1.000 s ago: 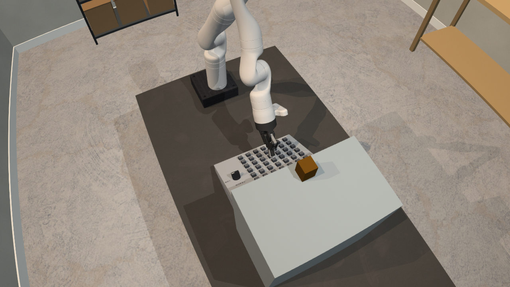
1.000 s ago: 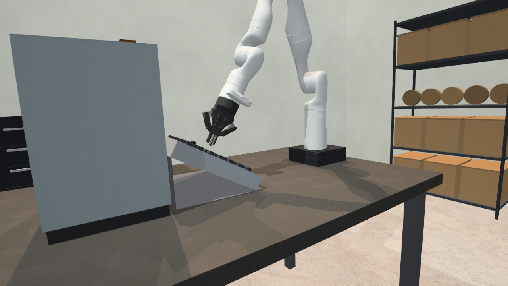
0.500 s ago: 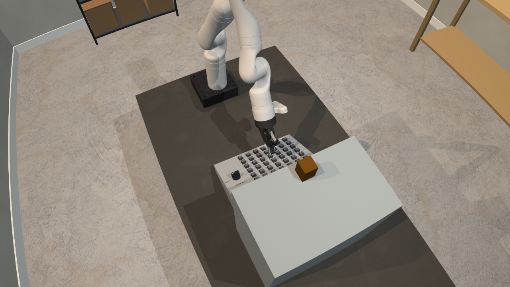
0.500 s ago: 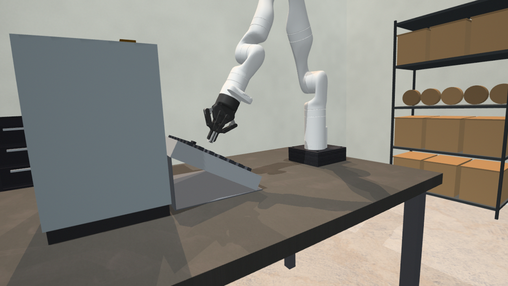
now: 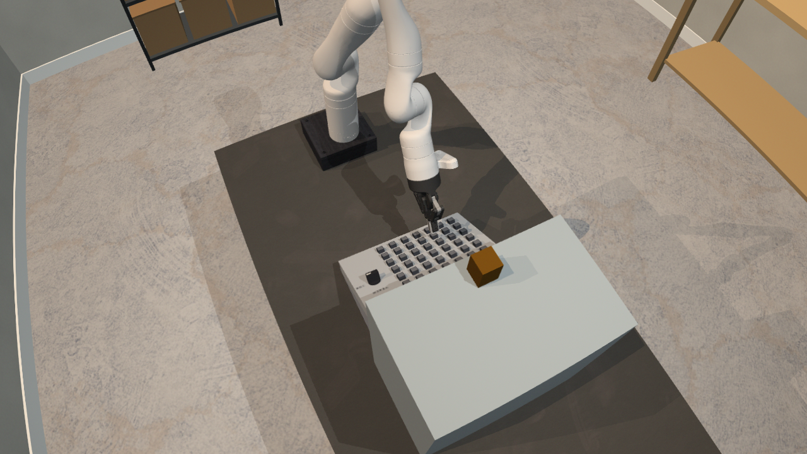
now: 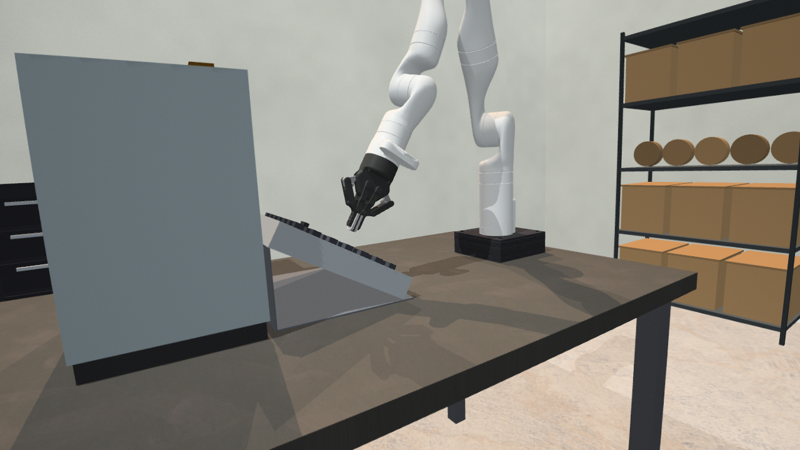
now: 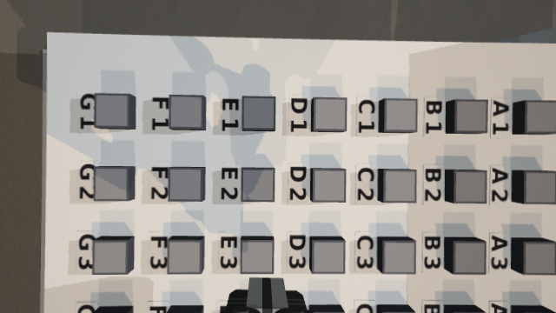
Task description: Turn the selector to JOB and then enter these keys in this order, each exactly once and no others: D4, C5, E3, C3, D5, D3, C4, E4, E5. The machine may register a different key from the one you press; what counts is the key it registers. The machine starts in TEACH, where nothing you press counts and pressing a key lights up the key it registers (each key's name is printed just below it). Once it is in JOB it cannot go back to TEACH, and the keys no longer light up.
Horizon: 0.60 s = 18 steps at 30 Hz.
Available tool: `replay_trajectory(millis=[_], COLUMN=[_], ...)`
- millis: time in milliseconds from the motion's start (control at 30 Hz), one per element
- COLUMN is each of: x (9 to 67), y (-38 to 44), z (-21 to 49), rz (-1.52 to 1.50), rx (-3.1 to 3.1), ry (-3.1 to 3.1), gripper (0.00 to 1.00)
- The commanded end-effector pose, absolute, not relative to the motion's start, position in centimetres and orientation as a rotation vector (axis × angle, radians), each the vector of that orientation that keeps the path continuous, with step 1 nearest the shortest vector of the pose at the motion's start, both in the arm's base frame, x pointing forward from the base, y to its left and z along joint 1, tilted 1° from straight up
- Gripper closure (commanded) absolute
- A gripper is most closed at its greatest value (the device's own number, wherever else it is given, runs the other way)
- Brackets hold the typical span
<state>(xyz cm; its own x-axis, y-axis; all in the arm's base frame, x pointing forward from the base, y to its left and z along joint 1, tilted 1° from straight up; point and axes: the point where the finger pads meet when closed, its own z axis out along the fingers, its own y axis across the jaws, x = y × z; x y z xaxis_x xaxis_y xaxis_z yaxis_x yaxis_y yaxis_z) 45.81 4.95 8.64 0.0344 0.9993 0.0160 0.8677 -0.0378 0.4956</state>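
The machine's sloped keypad panel (image 5: 354, 267) (image 6: 335, 258) (image 7: 130, 56) carries rows of grey keys with names printed beside them. My gripper (image 5: 432, 228) (image 6: 354, 227) (image 7: 266, 296) is shut and empty. It hovers a short way above the panel, clear of the keys. In the wrist view its fingertips sit at the bottom edge, just below key E3 (image 7: 257, 256) and left of key D3 (image 7: 327, 256). No key in view is lit. The black selector knob (image 5: 373, 277) sits at the panel's left end; I cannot read its setting.
The machine's big grey cabinet (image 5: 490, 338) (image 6: 145, 195) rises behind the panel, with a brown cube (image 5: 484, 267) on its top near the keys. The arm's base (image 5: 338, 140) (image 6: 499, 243) stands on the dark table (image 5: 270, 197) (image 6: 503, 290). Shelves (image 6: 710, 167) stand off the table.
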Motion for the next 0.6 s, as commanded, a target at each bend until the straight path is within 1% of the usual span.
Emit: replay_trajectory(millis=[0, 167, 567], x=[43.8, 43.1, 43.3], y=[8.1, 9.4, 9.5], z=[7.4, 6.9, 6.5], rz=[0.516, 0.523, 0.523], rx=[1.953, 1.956, 1.956], ry=[1.913, 1.906, 1.906], gripper=[0.90, 0.90, 0.90])
